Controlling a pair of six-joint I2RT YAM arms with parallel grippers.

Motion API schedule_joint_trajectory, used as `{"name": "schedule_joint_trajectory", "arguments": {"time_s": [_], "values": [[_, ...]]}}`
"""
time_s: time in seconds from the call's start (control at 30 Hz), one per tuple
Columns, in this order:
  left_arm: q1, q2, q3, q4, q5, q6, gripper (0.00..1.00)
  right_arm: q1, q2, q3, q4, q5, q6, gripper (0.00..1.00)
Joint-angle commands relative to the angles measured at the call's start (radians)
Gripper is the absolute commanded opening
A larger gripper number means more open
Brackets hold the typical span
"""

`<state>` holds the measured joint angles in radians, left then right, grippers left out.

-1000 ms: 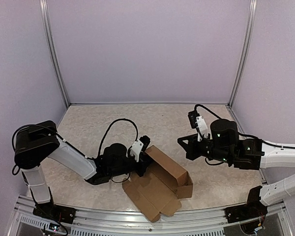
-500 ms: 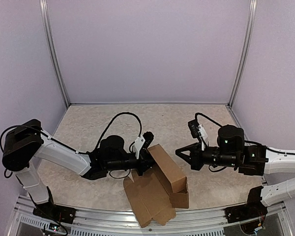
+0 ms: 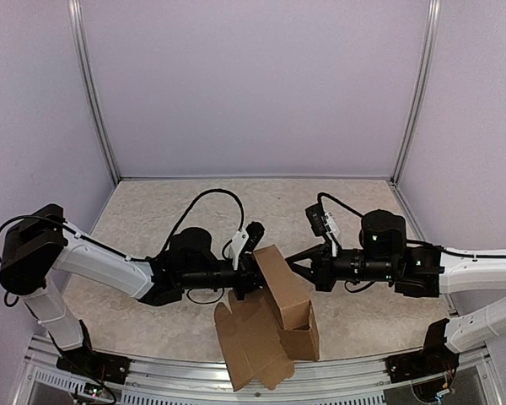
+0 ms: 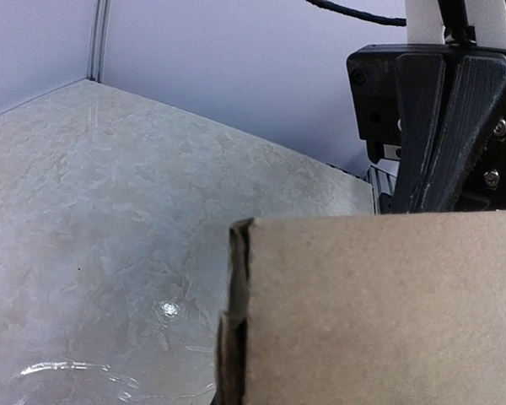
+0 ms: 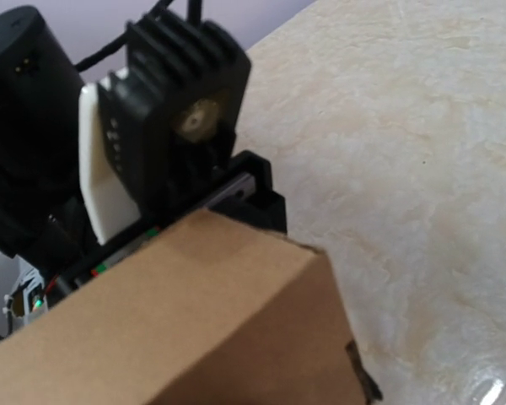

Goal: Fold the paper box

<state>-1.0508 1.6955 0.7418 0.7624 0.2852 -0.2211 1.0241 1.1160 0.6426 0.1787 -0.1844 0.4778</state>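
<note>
Marbled table (image 3: pixel 152 211) bears a plain brown box (image 3: pixel 282 285), half-formed, its flaps lying flat. The right gripper (image 3: pixel 297 263) is shut beside it. The left gripper (image 3: pixel 249 253) is gripping the box.

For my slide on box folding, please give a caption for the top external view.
Left claw and closed right claw flank a half-folded paper box from opposite sides.
</note>
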Motion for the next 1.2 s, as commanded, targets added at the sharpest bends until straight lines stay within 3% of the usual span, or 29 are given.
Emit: {"name": "schedule_joint_trajectory", "arguments": {"time_s": [0.0,0.2,0.53,0.93,1.17], "values": [[-0.005,-0.027,0.034,-0.007,0.020,-0.026,0.00,-0.008,0.045,0.015,0.076,-0.077,0.038,0.00],[-0.002,-0.029,0.042,-0.001,0.045,-0.031,0.00,-0.009,0.110,0.026,0.107,-0.098,0.060,0.00],[0.001,-0.078,0.013,0.018,0.072,-0.041,0.00,-0.009,0.135,0.022,0.049,0.033,0.056,0.00],[0.002,-0.070,0.027,0.014,0.060,-0.062,0.00,-0.009,0.143,0.008,0.178,-0.122,0.047,0.00],[0.003,-0.055,0.034,0.012,0.066,-0.056,0.00,-0.009,0.109,0.011,0.171,-0.117,0.033,0.00]]}}
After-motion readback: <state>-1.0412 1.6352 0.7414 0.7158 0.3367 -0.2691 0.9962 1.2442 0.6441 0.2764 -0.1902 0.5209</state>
